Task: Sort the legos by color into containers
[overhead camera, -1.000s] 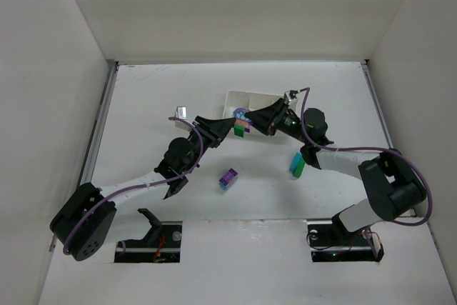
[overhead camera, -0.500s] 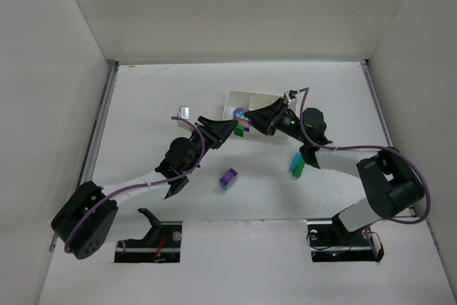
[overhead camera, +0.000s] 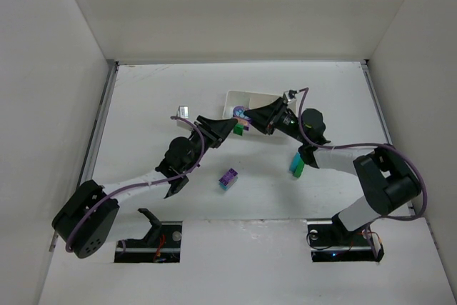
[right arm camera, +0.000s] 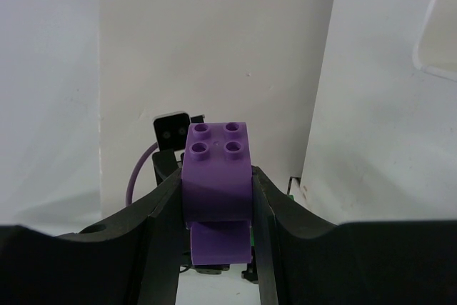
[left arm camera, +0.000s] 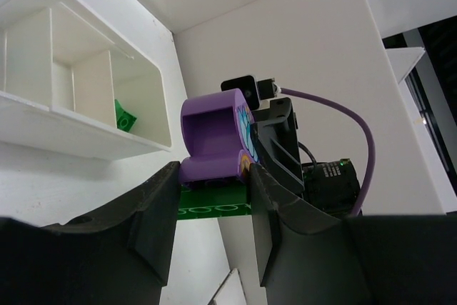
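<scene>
One purple-green lego stack (left arm camera: 211,141) inside left end effector (left arm camera: 212,192), right end effector (right arm camera: 216,191).

White table (overhead camera: 143,98) with white tray (overhead camera: 246,95), purple-teal stack (overhead camera: 228,178), teal-green stack (overhead camera: 296,164).

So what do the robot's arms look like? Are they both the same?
Yes, they're like twins. The left arm and the right arm both have chunky, rounded black joints linked by pale grey-white tubes, with a thin purple cable looping along the outside. The left gripper and the right gripper are black, each with two smooth black fingers.
</scene>
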`<move>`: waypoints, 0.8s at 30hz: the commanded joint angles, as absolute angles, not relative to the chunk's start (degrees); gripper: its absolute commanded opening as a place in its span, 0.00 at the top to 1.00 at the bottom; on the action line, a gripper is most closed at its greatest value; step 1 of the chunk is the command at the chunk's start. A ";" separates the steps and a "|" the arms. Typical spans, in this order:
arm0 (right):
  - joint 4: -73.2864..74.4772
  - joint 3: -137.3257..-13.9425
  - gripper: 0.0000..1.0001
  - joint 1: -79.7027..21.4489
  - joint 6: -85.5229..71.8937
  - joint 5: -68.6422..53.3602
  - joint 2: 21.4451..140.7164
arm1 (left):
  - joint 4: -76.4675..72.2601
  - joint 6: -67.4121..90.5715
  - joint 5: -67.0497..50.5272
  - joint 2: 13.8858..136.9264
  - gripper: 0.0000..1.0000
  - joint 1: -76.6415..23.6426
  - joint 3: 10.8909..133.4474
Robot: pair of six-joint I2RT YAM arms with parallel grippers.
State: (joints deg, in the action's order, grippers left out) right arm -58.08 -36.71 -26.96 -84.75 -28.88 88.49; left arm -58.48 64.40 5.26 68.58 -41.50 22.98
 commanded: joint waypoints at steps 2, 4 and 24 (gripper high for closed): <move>-61.44 -37.62 0.73 -25.54 -84.46 -29.53 88.51 | -67.68 64.78 -1.23 66.71 0.90 -43.19 23.91; -61.00 -38.05 0.73 -24.05 -83.76 -31.02 87.89 | -67.50 64.69 -1.41 65.83 0.91 -43.90 22.42; -45.02 -45.52 0.73 -20.87 -70.06 -32.97 83.85 | -63.64 64.51 -2.37 59.24 0.92 -45.31 15.99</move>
